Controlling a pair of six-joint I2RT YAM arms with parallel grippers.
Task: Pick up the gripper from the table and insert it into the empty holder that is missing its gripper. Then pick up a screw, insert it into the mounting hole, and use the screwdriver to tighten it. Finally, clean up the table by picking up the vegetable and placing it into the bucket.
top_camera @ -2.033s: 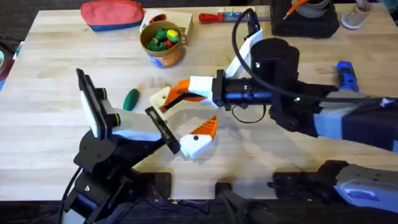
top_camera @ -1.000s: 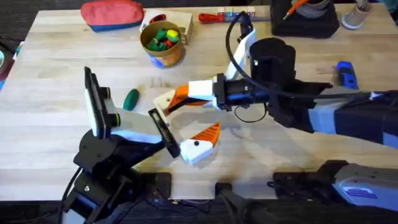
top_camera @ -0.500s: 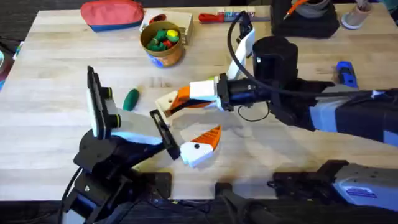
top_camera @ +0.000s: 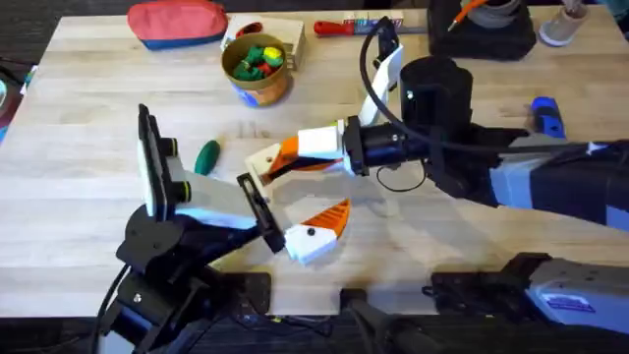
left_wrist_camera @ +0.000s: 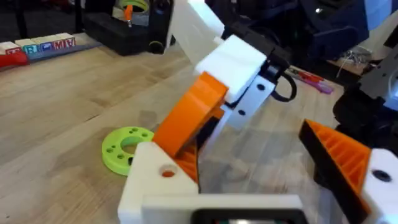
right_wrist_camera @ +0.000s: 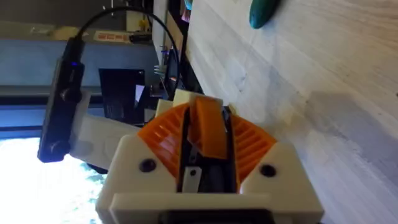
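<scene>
vegetable (top_camera: pixel 206 156): dark green, lying on table | bucket (top_camera: pixel 257 69): upright, toys inside

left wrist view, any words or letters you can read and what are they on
"M": a coloured letter on the strip of letter tiles at the table's far edge; the letters beside it are too blurred to read.
Green ring: no text.
White block: no text.

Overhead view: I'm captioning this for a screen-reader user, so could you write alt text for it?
The right gripper, fingers closed on the orange gripper, holds it above the wooden table near the left gripper. The green vegetable lies to the left, and the bucket stands behind.
</scene>
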